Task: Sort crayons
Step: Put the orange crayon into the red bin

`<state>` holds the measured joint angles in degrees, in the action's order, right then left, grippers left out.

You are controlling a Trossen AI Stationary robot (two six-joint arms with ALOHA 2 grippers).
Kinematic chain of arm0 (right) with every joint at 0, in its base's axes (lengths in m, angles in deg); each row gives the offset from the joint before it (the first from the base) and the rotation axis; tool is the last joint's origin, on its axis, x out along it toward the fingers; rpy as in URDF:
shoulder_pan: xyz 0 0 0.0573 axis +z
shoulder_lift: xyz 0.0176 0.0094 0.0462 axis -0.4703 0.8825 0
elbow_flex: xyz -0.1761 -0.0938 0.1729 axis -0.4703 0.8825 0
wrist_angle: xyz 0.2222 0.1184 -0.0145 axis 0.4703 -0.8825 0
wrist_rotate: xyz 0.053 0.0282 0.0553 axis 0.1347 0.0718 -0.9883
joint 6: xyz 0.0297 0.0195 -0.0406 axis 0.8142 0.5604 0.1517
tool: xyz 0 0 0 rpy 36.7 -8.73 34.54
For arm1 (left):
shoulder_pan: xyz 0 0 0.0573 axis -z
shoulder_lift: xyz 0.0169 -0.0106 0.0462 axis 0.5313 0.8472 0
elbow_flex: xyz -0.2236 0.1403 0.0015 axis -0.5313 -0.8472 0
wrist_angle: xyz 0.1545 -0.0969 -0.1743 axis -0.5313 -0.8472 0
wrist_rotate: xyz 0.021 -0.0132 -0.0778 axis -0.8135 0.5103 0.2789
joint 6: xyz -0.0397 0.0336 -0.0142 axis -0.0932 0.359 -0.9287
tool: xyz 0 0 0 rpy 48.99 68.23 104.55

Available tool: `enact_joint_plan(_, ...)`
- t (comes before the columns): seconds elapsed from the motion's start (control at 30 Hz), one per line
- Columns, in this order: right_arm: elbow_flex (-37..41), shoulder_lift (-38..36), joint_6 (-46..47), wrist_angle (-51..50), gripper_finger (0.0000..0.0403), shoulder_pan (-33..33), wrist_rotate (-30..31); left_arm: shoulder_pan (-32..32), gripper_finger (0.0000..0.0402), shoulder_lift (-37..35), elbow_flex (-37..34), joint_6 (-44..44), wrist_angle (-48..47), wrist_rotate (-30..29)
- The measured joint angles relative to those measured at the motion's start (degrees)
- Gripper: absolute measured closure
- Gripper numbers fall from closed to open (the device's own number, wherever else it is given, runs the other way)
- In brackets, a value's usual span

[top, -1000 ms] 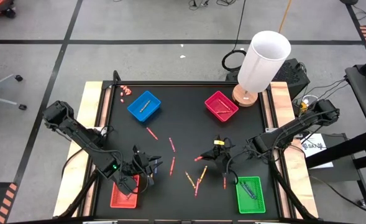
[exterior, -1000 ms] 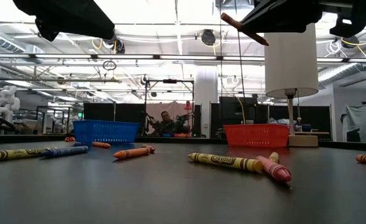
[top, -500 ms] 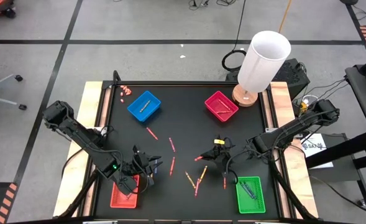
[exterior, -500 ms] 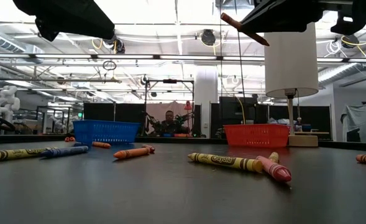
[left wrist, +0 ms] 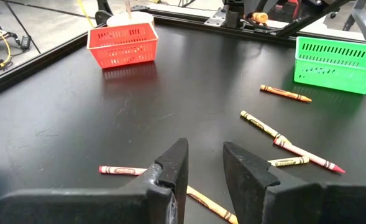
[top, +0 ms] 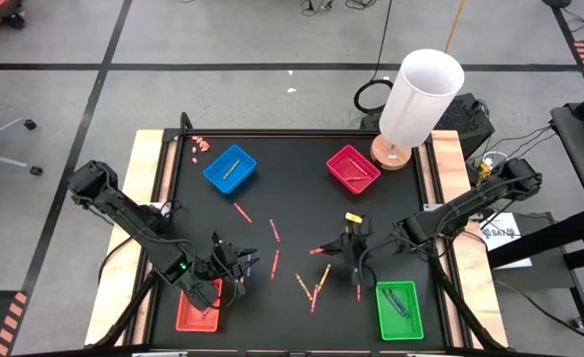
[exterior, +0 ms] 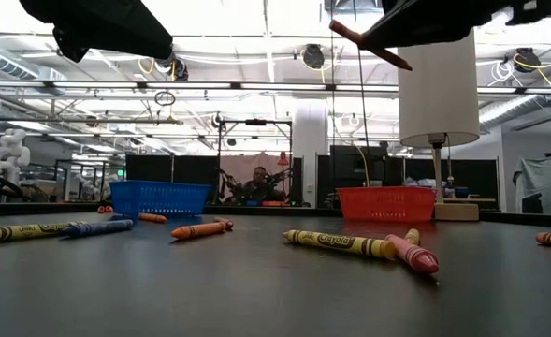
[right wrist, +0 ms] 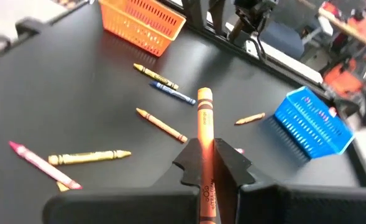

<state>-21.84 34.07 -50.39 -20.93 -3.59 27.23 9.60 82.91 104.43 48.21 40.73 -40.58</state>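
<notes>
Several crayons [top: 274, 230] lie scattered on the black table [top: 301, 198], in red, pink, orange, yellow and blue. My right gripper [top: 329, 248] hangs above the table's near middle, shut on an orange crayon [right wrist: 205, 124]; the low view shows that crayon [exterior: 369, 45] high over the table. My left gripper [left wrist: 205, 167] hovers at the near left [top: 230, 266], open, with nothing between its fingers; a pink crayon [left wrist: 123, 170] and an orange one [left wrist: 210, 204] lie on the table below it. My right gripper pinches the orange crayon between its two fingers, on the paper-wrapped shaft [right wrist: 205, 144]. The crayon lies along the fingers, and its flat end [right wrist: 204, 94] sticks out past the fingertips. The fingers slant down toward the table's left. The crayon is lifted clear of the table.
A blue tray [top: 230, 169] and a magenta tray [top: 353, 169] stand at the far side, a red tray [top: 197, 307] and a green tray [top: 399, 309] at the near corners. A white lamp [top: 420, 99] stands at the far right. Tiny pink bits [top: 200, 145] lie at the far left.
My right gripper has rolled about the line it points along while staying in place, and the orange crayon has stayed in its hold, clear of the table.
</notes>
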Motion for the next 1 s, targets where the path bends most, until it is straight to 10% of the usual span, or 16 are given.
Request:
enact_joint_plan(0.63, 0.0, 0.0, 25.3, 0.7, 0.0401, 0.0, 0.0, 0.0, 0.0301, 0.0, 0.0, 0.0, 0.0, 0.0)
enact_joint_plan(1.0, 0.0, 0.0, 23.9, 0.6, 0.0401, -0.5, 0.1, 0.0, 0.0301, 0.0, 0.0, 0.0, 0.0, 0.0)
